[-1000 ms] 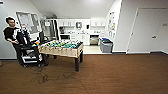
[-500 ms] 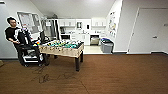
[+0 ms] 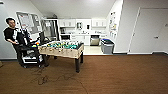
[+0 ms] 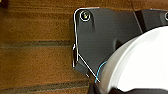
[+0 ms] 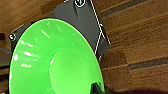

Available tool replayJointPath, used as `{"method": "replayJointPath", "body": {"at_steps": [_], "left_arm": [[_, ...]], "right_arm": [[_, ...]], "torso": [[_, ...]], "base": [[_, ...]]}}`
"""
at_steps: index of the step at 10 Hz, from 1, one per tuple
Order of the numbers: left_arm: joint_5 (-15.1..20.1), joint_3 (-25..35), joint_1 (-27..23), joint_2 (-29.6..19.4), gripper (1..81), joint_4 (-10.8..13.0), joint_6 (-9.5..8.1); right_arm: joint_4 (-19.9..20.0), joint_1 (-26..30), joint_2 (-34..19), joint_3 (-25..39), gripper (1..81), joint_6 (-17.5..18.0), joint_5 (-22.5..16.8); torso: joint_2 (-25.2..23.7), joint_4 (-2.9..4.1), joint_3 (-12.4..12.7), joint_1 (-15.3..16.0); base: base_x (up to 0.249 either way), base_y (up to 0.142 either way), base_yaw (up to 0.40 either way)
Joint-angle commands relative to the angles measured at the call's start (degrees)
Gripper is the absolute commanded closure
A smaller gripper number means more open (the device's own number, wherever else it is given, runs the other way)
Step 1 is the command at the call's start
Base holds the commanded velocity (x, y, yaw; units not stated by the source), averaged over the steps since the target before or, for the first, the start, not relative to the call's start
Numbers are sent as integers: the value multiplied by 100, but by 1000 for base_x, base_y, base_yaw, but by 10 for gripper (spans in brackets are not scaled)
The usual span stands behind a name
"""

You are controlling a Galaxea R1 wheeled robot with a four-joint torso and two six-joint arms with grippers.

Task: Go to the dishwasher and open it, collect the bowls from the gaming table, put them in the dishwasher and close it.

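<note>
Right jaws: couldn't tell their spread, fingers were hidden behind the green bowl [image 5: 55,60]. The bowl sat large and close against the right wrist plate, inside toward the camera, base near its middle. Whether it was actually pinched or just in front of the plate, couldn't tell. Brown wood-plank floor [image 5: 140,47] lay behind it, so that wrist faced down.

Left jaws: same story, couldn't tell. A white bowl-shaped thing [image 4: 140,65] covered the fingers, with a thin blue line on its rim. Dark wrist plate beside it, plank floor under it, wrist also faced down. No orange-red bowl could be made out here.

Outward, head view: the robot stood on the brown floor [image 3: 120,75], facing an open room. Foosball table [image 3: 62,48] with green field was at about 10 o'clock, near. A person [image 3: 11,32] in a black top stood at about 9 o'clock beside a dark cart [image 3: 30,53], just left of the foosball table. Cables [image 3: 47,78] trailed on the floor under and in front of it.

Kitchen nook was at 12 o'clock, well back: white cabinets [image 3: 82,23] above, counter below. The dishwasher [image 3: 94,40], steel front, sat under the counter at about 12, its front upright. A dark bin [image 3: 107,46] stood at about 1 o'clock, near the nook's right wall. A white door [image 3: 150,30] was at about 2 o'clock.
</note>
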Motion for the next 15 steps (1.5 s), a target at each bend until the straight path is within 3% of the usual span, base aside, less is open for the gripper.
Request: {"method": "replayJointPath", "body": {"at_steps": [1,8,15], "left_arm": [[256,-16,-212,-135,811,56,40],[256,-24,-212,-118,811,56,40],[256,-24,-212,-109,811,56,40]], "right_arm": [[-54,162,-148,-4,811,-20,-329],[-54,135,-139,-4,811,-11,-320],[-54,144,-121,-21,811,-20,-329]], "torso": [[0,0,0,0],[0,0,0,0],[0,0,0,0]], "base": [[136,0,0],[139,0,0],[166,-88,0]]}}
